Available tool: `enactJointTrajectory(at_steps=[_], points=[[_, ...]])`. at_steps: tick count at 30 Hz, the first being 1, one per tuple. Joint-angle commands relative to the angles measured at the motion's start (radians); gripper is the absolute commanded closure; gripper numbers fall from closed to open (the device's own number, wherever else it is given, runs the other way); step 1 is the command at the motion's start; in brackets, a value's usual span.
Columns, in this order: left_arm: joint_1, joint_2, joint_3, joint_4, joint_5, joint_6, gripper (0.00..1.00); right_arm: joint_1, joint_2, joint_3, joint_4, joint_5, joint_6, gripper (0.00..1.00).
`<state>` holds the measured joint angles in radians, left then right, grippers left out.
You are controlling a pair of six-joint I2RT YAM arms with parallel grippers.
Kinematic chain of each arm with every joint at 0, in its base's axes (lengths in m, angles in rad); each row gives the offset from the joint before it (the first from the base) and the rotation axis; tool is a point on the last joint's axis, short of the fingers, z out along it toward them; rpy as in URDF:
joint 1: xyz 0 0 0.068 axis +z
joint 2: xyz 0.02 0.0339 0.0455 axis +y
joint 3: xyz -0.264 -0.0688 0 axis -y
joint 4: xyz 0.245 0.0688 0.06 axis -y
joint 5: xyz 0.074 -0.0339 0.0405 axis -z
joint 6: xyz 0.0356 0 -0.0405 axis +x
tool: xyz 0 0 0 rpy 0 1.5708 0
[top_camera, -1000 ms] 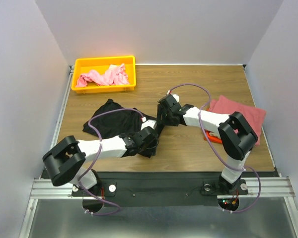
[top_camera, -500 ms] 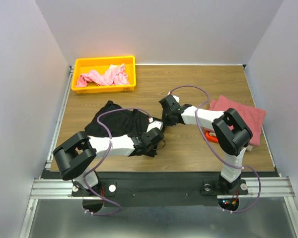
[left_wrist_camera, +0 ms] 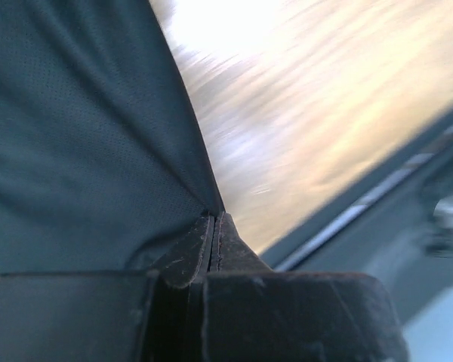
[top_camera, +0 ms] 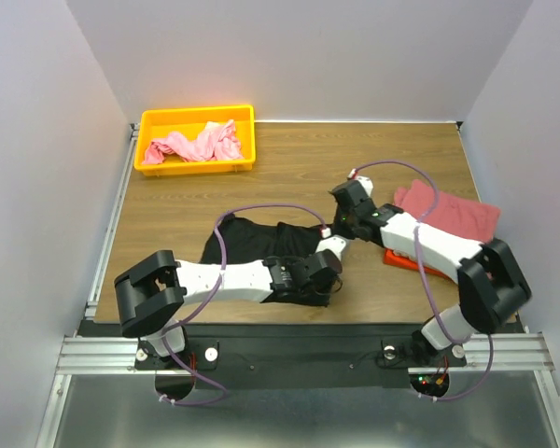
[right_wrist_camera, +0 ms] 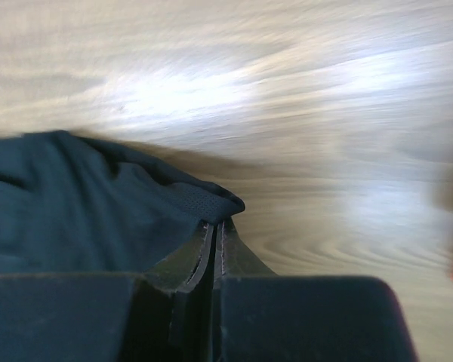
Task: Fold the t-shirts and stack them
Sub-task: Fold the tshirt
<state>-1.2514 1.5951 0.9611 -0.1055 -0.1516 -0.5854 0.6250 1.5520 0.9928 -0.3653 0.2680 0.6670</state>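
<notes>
Now, my left claw (left_wrist_camera: 214, 220): pressed together on an edge of the black t-shirt (left_wrist_camera: 75, 136), with the cloth running straight out from between the tips.
My right claw (right_wrist_camera: 214, 226): also pinching the black t-shirt, at a rolled corner of its hem, low over the worktop (right_wrist_camera: 287, 90).
Black t-shirt: bunched in a long heap on the near middle of the worktop, partly under my left forearm. Both claws hold its right-hand end, close to each other.
Rose-red t-shirt (top_camera: 453, 213): lying flat on the right side of the worktop, beyond my right forearm.
Orange t-shirt (top_camera: 399, 258): only a strip shows, at the near edge of the rose-red one, partly hidden by my right arm.
Light pink t-shirt (top_camera: 196, 145): crumpled inside the yellow bin (top_camera: 196, 113) at the far left corner.
</notes>
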Motion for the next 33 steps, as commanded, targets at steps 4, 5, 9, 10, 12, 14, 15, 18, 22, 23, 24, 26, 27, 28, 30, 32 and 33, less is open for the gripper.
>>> enactJointTrajectory(at_steps=[4,5,9,10,12,14,15,18,22,23,24,26,27,28,30,32,33], points=[[-0.033,-0.013,0.139,0.064,0.081,0.055,1.0,-0.054,-0.207,0.009,-0.113,0.111,-0.078,1.0],[-0.033,-0.026,0.143,0.069,0.087,0.064,1.0,-0.054,-0.214,0.036,-0.135,0.111,-0.093,1.0],[-0.031,-0.105,0.128,0.09,0.086,0.072,1.0,-0.056,-0.208,0.127,-0.169,0.057,-0.129,1.0],[-0.031,-0.142,0.119,0.089,0.077,0.07,1.0,-0.053,-0.202,0.147,-0.173,0.05,-0.132,1.0],[-0.026,-0.182,0.078,0.089,0.051,0.058,1.0,-0.051,-0.179,0.193,-0.176,0.025,-0.136,1.0],[-0.016,-0.245,0.042,0.079,0.034,0.039,1.0,-0.041,-0.138,0.222,-0.179,0.023,-0.139,1.0],[-0.008,-0.27,0.025,0.072,0.023,0.029,1.0,-0.03,-0.119,0.256,-0.182,0.019,-0.142,1.0],[0.036,-0.368,-0.05,0.035,-0.023,-0.028,1.0,0.021,-0.052,0.302,-0.181,-0.007,-0.144,1.0],[0.147,-0.49,-0.154,-0.031,-0.035,-0.094,1.0,0.091,0.037,0.412,-0.181,0.002,-0.135,1.0],[0.164,-0.509,-0.169,-0.043,-0.042,-0.103,1.0,0.102,0.057,0.432,-0.181,0.0,-0.135,1.0],[0.179,-0.526,-0.185,-0.057,-0.051,-0.116,1.0,0.111,0.074,0.458,-0.181,-0.003,-0.136,1.0],[0.213,-0.579,-0.228,-0.095,-0.078,-0.148,1.0,0.146,0.134,0.531,-0.179,-0.013,-0.142,1.0],[0.225,-0.596,-0.242,-0.109,-0.092,-0.158,1.0,0.147,0.157,0.555,-0.179,-0.013,-0.142,1.0],[0.233,-0.613,-0.261,-0.126,-0.109,-0.165,1.0,0.156,0.177,0.576,-0.178,-0.022,-0.144,1.0],[0.275,-0.656,-0.277,-0.181,-0.163,-0.185,1.0,0.166,0.239,0.645,-0.178,-0.033,-0.144,1.0],[0.314,-0.681,-0.289,-0.25,-0.192,-0.2,1.0,0.174,0.302,0.688,-0.178,-0.065,-0.147,1.0],[0.331,-0.685,-0.294,-0.266,-0.209,-0.218,1.0,0.179,0.322,0.726,-0.176,-0.072,-0.147,0.99]])
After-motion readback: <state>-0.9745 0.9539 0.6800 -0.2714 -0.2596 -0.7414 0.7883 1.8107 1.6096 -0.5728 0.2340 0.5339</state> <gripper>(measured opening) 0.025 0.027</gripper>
